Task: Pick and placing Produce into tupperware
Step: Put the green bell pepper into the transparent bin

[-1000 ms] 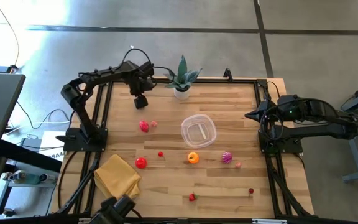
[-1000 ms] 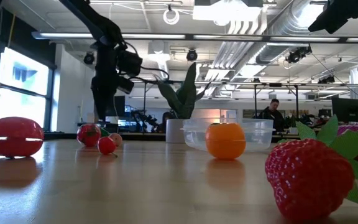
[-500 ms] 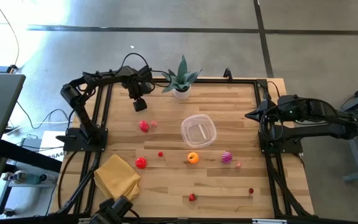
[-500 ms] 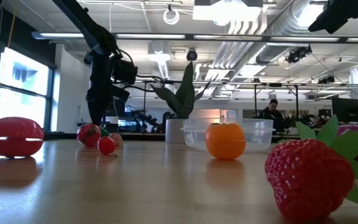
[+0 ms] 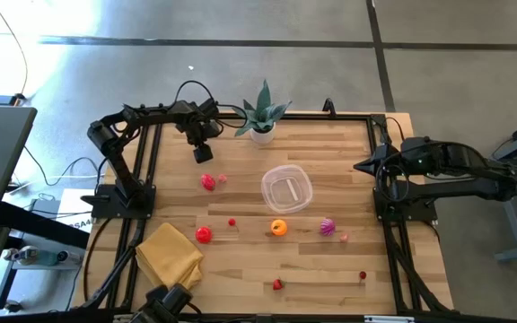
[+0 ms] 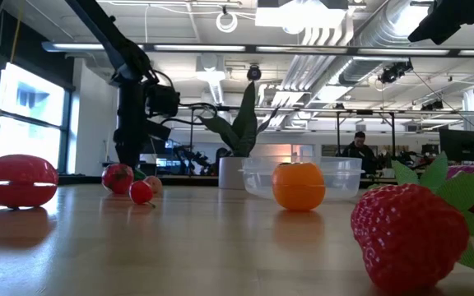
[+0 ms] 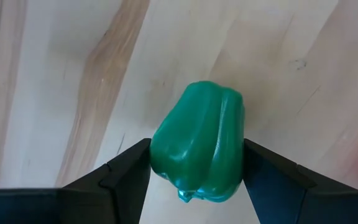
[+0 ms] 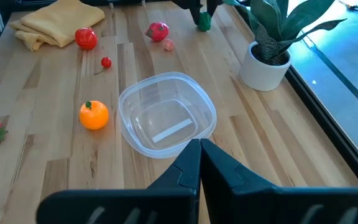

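Currently the left pincer (image 7: 196,167) straddles a green pepper (image 7: 199,142) near the table's (image 5: 330,152) far-left edge — tupperware (image 5: 286,189) well apart.

The work surface was a light wooden table (image 5: 330,269) of butcher-block planks, bordered by a black metal frame (image 5: 371,115). It stood on a grey concrete floor (image 5: 330,54) crossed by dark seam lines. Beyond the table, the low view showed an open industrial hall: exposed silver ducting (image 6: 336,49) and pipes ran under the ceiling, with bright rectangular light panels (image 6: 295,12) overhead. Tall windows (image 6: 31,115) admitted daylight at one side. A person (image 6: 357,152) sat in the distance beside a dark monitor (image 6: 459,148).
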